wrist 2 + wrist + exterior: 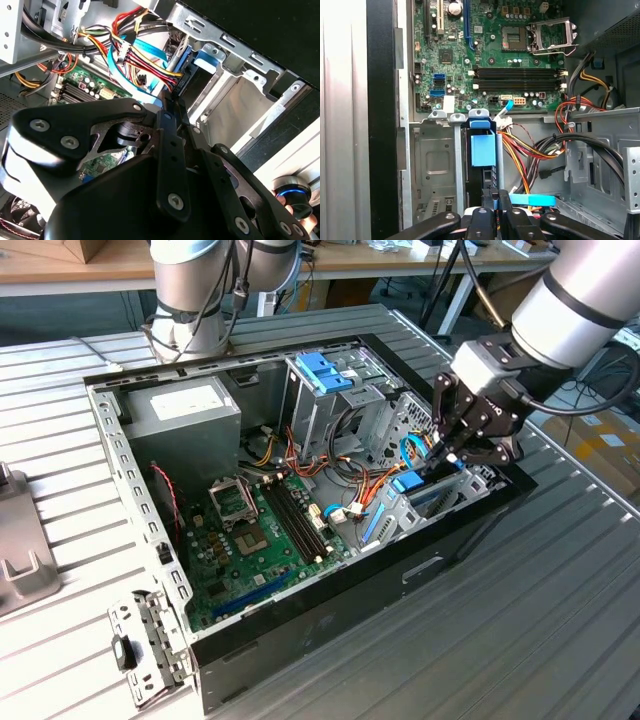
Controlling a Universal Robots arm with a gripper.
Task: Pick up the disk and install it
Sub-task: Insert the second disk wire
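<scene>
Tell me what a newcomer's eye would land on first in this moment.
The open computer case lying on the slatted table, its green motherboard exposed. Next, the black gripper reaching down into the drive bay at the exterior view's right, amid red, yellow and orange cables. In the first wrist view, the disk with blue rails stands on edge in its slot, just ahead of the fingers.

- Table (560,610), lower right of the exterior view: ribbed grey metal, matt.
- Computer case (330,630): black outer panel, slightly glossy; bare dull steel inside.
- Motherboard (255,540): green circuit board, faintly shiny.
- Gripper (447,452): matt black metal links with bright screw heads.
- Disk (483,145): smooth blue plastic rail.
</scene>
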